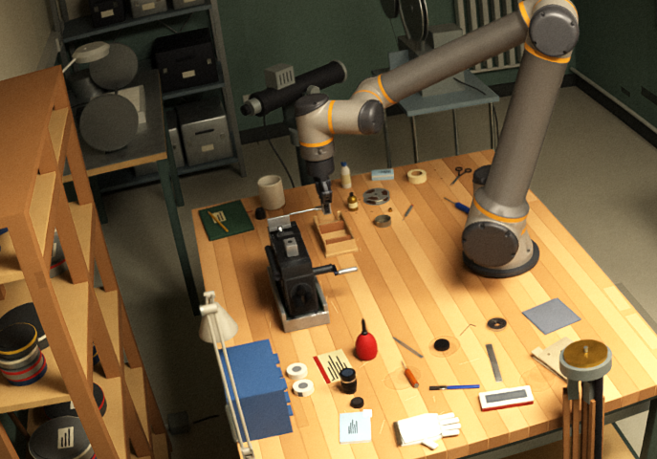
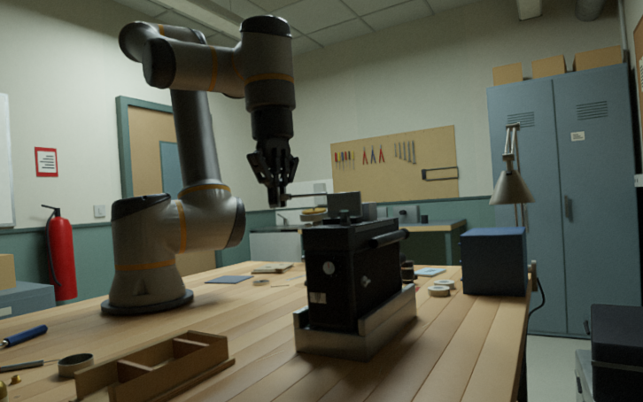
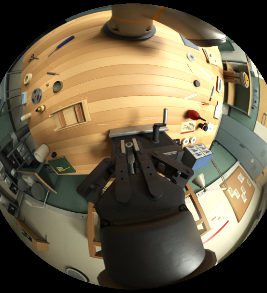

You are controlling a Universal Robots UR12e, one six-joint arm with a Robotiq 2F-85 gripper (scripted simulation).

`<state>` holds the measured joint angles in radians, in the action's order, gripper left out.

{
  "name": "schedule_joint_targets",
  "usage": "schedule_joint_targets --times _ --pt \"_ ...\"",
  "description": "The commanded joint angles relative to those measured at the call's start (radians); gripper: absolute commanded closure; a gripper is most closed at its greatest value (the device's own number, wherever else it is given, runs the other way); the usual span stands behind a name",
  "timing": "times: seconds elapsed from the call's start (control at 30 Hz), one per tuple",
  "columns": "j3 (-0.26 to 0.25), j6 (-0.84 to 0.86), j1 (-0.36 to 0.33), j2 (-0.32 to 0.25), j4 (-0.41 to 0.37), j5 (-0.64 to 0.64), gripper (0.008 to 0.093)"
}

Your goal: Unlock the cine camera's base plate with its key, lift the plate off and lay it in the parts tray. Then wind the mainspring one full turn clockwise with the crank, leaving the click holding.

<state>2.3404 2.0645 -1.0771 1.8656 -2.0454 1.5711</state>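
Note:
My gripper hangs above the table between the black cine camera and the wooden parts tray. A grey plate on a thin metal stem hovers above the camera's top, carried out sideways from the fingers. The camera sits in a grey cradle, its crank sticking out toward the table's middle. The tray is empty. The gripper is closed, holding the base plate by its stem.
A beige cup and a green mat lie at the table's far corner behind the camera. Small bottles, a film reel and a tin sit beyond the tray. The arm's base stands to the right.

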Motion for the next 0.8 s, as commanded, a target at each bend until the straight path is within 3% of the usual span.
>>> schedule_joint_targets --times 0.0,0.53,0.77 --pt "-0.001 0.0 0.0 0.0 -0.001 0.0 0.0934" --pt "-0.001 0.0 0.0 0.0 -0.001 0.0 0.0929" --pt "-0.001 0.0 0.0 0.0 -0.001 0.0 0.0789"
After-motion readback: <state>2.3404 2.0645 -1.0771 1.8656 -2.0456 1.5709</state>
